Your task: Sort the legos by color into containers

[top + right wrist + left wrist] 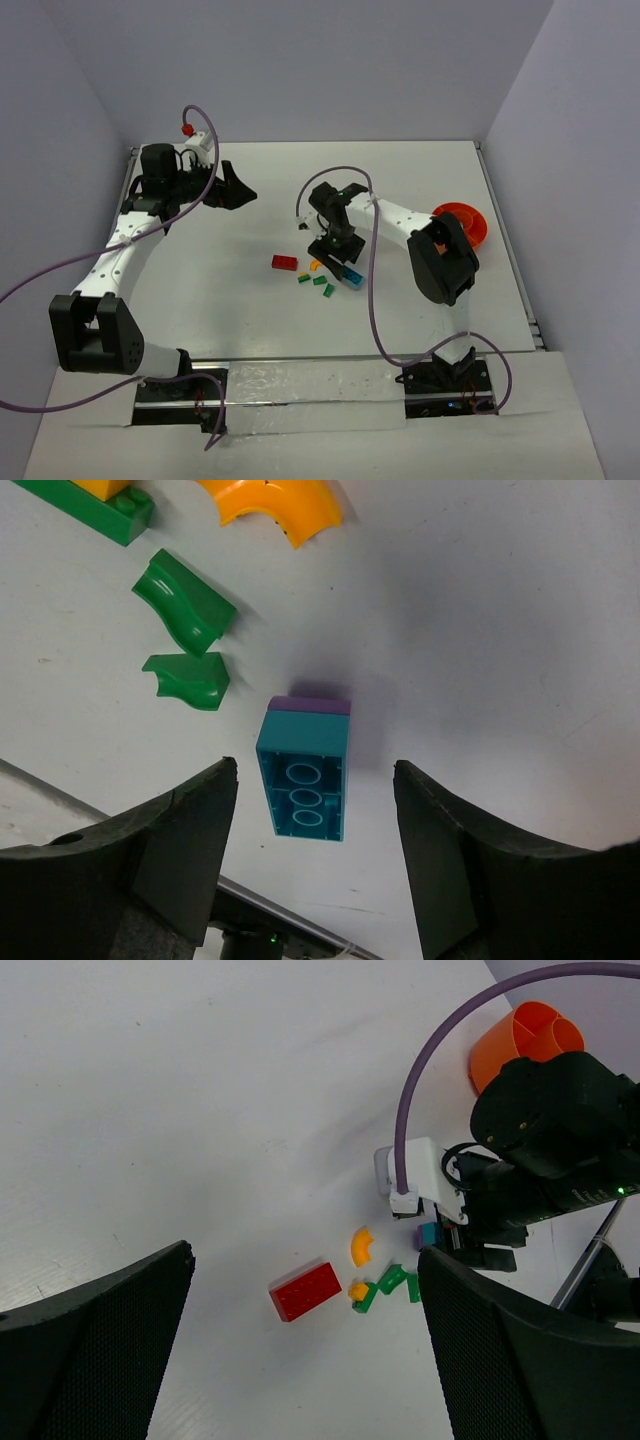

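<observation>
Right wrist showed one teal brick [305, 780] untouched between the right gripper's [312, 772] parted fingers, three green pieces [185, 610] beside it; left gripper [305, 1252] gaped.

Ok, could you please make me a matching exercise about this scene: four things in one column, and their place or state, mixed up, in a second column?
Things:
1. red brick
2. teal brick
3. orange bowl
4. left gripper

Places or states:
A. farthest right in the top view
B. wide open, holding nothing
C. between the fingers of the right gripper
D. leftmost brick in the top view

Pairs: 1-D, 2-C, 3-A, 4-B.
</observation>
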Available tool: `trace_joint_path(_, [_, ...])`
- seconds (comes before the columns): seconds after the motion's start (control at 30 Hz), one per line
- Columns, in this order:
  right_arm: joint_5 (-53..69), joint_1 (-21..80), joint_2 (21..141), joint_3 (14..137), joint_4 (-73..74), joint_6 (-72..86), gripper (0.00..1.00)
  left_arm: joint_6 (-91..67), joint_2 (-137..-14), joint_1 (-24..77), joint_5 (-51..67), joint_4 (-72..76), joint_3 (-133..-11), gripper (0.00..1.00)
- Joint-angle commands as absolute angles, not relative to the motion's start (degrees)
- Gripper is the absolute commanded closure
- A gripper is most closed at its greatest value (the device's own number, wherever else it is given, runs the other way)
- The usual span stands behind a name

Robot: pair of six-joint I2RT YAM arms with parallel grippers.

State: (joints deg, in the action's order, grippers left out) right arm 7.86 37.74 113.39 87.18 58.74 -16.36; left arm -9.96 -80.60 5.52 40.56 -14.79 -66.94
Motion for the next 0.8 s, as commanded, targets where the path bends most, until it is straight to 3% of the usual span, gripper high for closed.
trace_joint_path(0.0, [7.56,37.88,115.41,90.00,60.56,-16.79,0.30,-10.20,-80.39,5.27,40.54,-12.86,-67.09,0.01])
trace_joint_path(0.17, [7.57,37.87,115.93,89.55,60.55,-17.15,0.40,-10.28,-80.69,5.27,40.44,-12.57,-67.15,0.01])
trace_joint_path(0.3, [7.86,37.70,115.72,89.49,60.48,-17.31,0.62,-10.37,-80.86,5.27,40.53,-12.39,-67.14,0.01])
trace_joint_path(0.37, [8.76,37.57,114.86,89.86,60.80,-17.36,0.83,-10.22,-80.86,5.27,40.71,-12.31,-67.06,0.01])
trace_joint_path(0.47, [13.14,36.19,112.47,90.52,60.72,-18.02,1.00,-9.72,-80.72,5.27,42.12,-11.85,-66.54,0.01])
trace_joint_path(0.77, [48.49,18.00,94.34,90.60,43.99,-9.24,1.00,-7.37,-79.47,6.74,62.46,-4.50,-60.60,0.01])
